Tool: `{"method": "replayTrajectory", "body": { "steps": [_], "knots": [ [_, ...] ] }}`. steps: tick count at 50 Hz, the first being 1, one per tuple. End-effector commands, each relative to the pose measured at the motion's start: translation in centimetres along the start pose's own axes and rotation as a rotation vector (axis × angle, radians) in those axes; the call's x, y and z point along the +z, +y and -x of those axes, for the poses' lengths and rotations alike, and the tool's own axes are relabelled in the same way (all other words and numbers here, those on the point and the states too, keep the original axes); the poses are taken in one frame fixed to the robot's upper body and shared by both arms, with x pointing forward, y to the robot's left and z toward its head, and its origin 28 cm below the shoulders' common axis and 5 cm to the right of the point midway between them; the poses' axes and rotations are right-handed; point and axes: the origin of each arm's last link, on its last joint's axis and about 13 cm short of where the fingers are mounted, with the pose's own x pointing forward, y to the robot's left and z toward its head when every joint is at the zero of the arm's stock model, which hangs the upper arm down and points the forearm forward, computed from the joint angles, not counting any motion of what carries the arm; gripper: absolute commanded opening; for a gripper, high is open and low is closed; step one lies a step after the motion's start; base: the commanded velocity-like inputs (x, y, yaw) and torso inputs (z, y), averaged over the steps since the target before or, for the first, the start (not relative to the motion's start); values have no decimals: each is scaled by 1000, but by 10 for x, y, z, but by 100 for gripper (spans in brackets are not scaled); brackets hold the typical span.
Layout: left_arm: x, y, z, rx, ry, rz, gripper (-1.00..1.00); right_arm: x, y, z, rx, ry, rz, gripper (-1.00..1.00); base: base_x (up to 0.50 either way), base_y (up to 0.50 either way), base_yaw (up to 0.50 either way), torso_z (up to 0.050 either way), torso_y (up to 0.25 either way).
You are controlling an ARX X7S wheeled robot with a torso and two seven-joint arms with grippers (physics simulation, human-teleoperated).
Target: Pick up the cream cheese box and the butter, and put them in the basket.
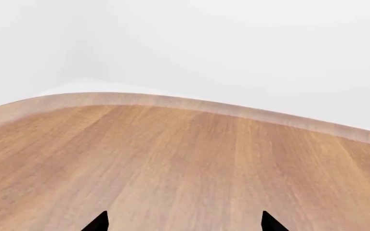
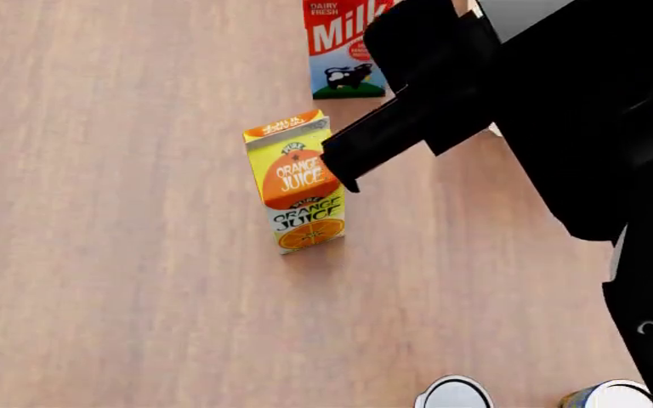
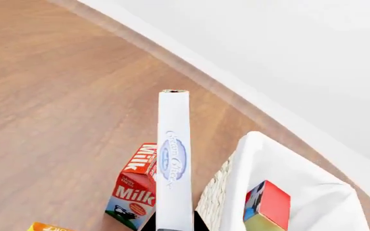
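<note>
While our right pincer (image 3: 174, 226) grips the flat white cream cheese box (image 3: 174, 159), the red butter box (image 3: 268, 202) lies inside the white wicker basket (image 3: 300, 183); our left pincer (image 1: 183, 222) stands wide above the wooden bench (image 1: 172, 159).

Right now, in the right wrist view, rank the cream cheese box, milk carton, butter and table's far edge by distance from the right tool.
1. Cream cheese box: held.
2. Milk carton on the table and butter in the basket: too close to call.
3. Table's far edge: beyond everything.
</note>
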Motion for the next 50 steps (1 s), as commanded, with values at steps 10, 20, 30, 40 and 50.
{"method": "replayTrajectory", "body": {
  "steps": [10,20,30,40,50],
  "knots": [
    [0,0,0,-1,0,1,100,41,-24,6,-92,-92,48,-100,0,0,0,0,1],
    [0,0,0,-1,0,2,100,62,-40,8,-135,-113,52,-100,0,0,0,0,0],
    [1,1,1,-1,-3,10,100,83,-57,10,-189,-133,38,-100,0,0,0,0,1],
    [1,1,0,-3,-3,10,100,108,-82,9,-268,-170,-13,-100,0,0,0,1,1],
    [0,0,0,-5,-1,6,100,121,-100,6,-309,-184,-44,-100,0,0,0,0,0]
  ]
}}
